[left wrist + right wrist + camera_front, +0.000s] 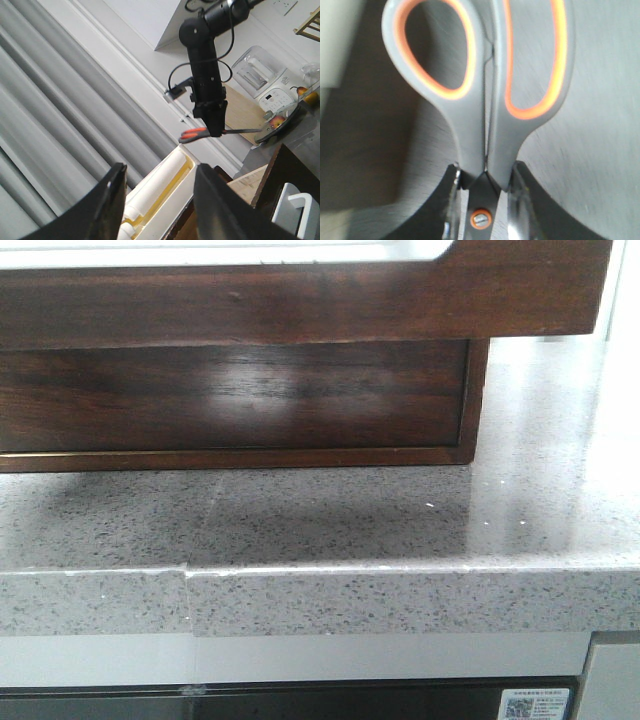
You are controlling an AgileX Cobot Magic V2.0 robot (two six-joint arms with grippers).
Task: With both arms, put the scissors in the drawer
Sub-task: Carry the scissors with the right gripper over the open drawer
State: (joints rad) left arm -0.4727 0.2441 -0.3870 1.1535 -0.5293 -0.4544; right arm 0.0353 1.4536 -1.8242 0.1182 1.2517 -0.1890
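Observation:
The drawer point(300, 305) fills the top of the front view, a wide glossy dark brown front with a pale cut-out along its top edge. Neither gripper shows in that view. My right gripper point(484, 172) is shut on the scissors point(485, 110) just above the pivot screw, with the grey, orange-lined loops pointing away. From the left wrist, the right gripper point(216, 127) holds the scissors point(192, 135) level in the air. My left gripper point(160, 170) is open and holds nothing. Beyond it lies a pale compartment point(172, 207) with white rolls, edged in dark wood.
Below the drawer sits the dark wooden cabinet body point(230, 400) on a grey speckled stone counter point(400, 520) with a front edge. The left wrist view also shows a ribbed grey wall point(60, 100), a white appliance point(260, 75), a wooden board point(245, 110) and a dark fruit bowl point(280, 127).

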